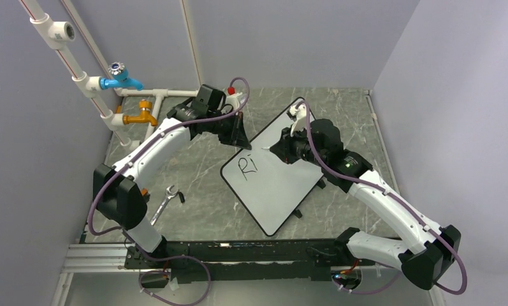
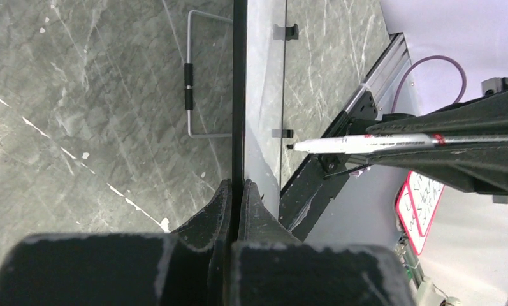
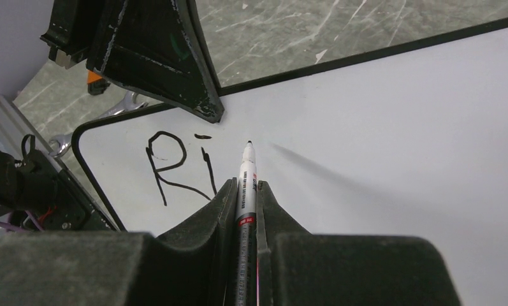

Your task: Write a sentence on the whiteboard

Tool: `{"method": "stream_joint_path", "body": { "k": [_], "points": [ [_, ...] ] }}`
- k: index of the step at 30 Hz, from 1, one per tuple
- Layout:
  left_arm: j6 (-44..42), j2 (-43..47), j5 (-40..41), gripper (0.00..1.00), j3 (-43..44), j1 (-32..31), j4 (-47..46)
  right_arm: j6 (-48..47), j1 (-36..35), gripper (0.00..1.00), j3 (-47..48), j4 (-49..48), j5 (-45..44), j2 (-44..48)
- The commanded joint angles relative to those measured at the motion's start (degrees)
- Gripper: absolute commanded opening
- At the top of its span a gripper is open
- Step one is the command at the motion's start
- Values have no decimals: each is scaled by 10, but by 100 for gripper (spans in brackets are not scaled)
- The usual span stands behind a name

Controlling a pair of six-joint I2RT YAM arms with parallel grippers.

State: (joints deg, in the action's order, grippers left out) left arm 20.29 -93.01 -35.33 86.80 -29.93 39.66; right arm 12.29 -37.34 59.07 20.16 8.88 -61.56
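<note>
- The right gripper (image 3: 245, 189) has its two fingers pressed tight around a marker (image 3: 246, 171) — white barrel, black tip pointing out ahead of the fingertips.
- The marker's tip is a little off the surface of the whiteboard (image 3: 391, 127), not touching it.
- The sentence (image 3: 176, 167) reads only "Ri", in black, just to the left of the tip as the right wrist camera sees it.
- The left gripper (image 2: 239, 189) is closed on the whiteboard's thin black rim, one finger on each face, at the edge just beyond the letters.
- The whiteboard is tilted up from the grey marbled table (image 1: 194, 185), its rim held in the left gripper.
- A wrench (image 1: 164, 203) lies on the table well back from the left gripper, near that arm's elbow.
</note>
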Motion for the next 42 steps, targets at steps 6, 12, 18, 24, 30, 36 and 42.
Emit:
{"method": "stream_joint_path", "body": {
  "k": [6,12,18,24,30,36,42],
  "points": [
    [-30,-3,33,0,41,2,13,10,22,0,-2,-2,-6,20],
    [-19,-18,36,0,59,2,14,1,25,0,-17,-17,14,33],
    [-28,-26,55,0,65,3,16,-6,26,0,-32,-49,51,38],
    [-26,-17,46,0,25,3,-24,-2,25,0,-34,-64,61,28],
    [-38,-1,43,0,4,4,-44,-2,25,0,-27,-68,43,3],
    [-45,4,46,0,-6,4,-48,4,26,0,-25,-76,33,-19],
    [-49,4,47,0,-7,4,-48,7,28,0,-26,-87,39,-32]
  ]
}}
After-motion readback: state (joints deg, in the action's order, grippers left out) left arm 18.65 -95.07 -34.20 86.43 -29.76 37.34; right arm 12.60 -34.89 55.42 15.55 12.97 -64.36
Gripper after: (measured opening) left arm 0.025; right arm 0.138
